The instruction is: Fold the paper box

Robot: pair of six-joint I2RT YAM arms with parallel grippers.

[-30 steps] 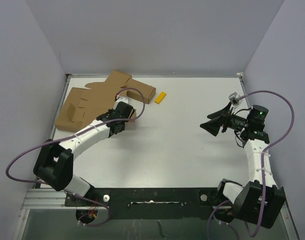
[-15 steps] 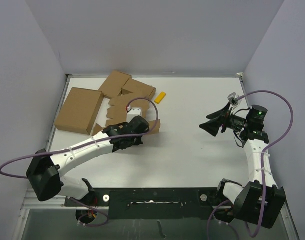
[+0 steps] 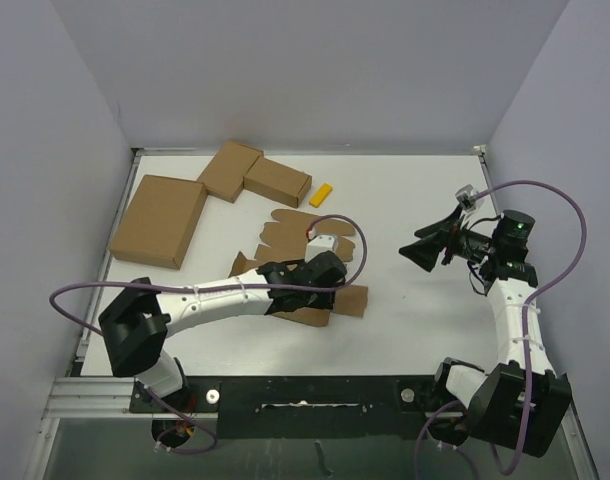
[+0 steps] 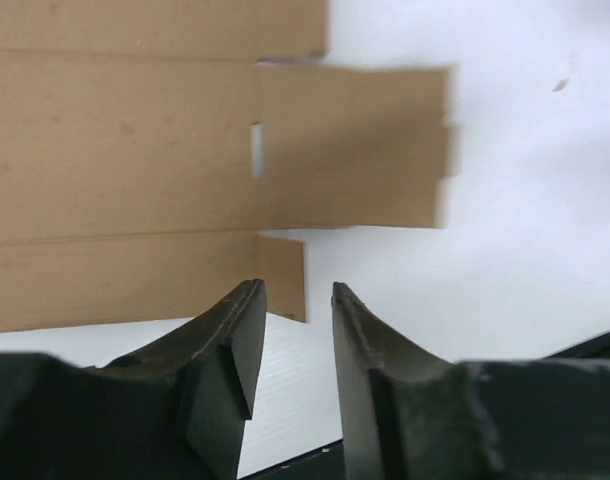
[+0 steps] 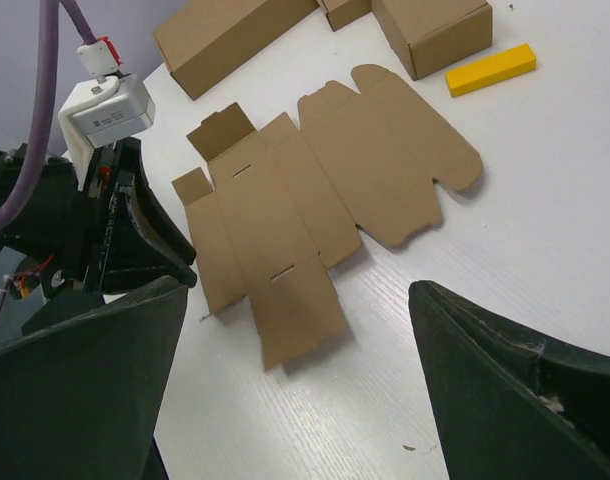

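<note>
The paper box [image 5: 315,195] lies flat mid-table. The left gripper [image 4: 297,292] is slightly parted and empty. The right gripper [image 3: 419,250] gapes wide, empty.

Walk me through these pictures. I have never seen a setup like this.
This is a robot with two arms bolted at the near edge of a white table. One picture looks down from above; the other two come from small cameras on each wrist, so each shows its own pincer. On the table lie a flat cut-out cardboard sheet, a large flat carton, two small cartons touching at a corner, and a yellow block. The left pincer sits at the sheet's edge, jaws slightly apart, holding nothing. The right pincer hangs wide open above the table, also empty.
</note>
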